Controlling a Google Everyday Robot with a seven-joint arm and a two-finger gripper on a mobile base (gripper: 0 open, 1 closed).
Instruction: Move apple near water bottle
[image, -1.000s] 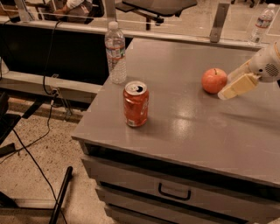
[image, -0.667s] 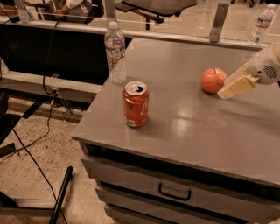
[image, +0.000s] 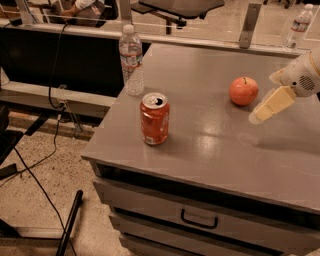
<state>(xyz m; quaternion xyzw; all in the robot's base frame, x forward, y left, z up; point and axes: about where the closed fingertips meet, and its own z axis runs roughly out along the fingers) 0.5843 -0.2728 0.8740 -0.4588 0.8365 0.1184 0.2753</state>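
The apple (image: 243, 91) sat on the right side of the grey table (image: 210, 150), well apart from the water bottle (image: 131, 60), which stood near the far left corner. The robot's gripper (image: 261, 113) hung just beside the apple, on its right, low over the table top. It was wide open, and the apple did not look held. I thought the round apple could roll away if the gripper bumped it. On the way across it could hit the orange soda can (image: 154, 119), or knock the tall bottle over. The bottle had a pale label, but I could not read any words.
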